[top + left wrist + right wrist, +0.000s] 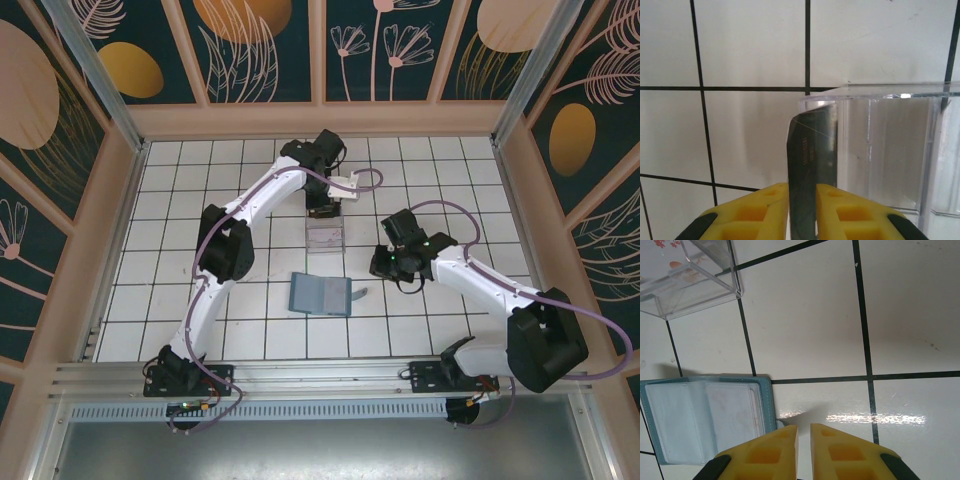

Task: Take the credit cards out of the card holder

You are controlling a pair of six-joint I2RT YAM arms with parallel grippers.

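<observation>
L gripper [802, 195] straddles black card [812, 145] at clear box [890, 150] edge; gripped vs. loose unclear. R gripper [804, 434] near-closed, empty, beside card holder [768, 407].

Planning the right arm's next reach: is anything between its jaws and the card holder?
Nothing visible. The right gripper hangs just beside the card holder, off its right edge, with bare tile between them. The clear box stands apart, farther back.
</observation>
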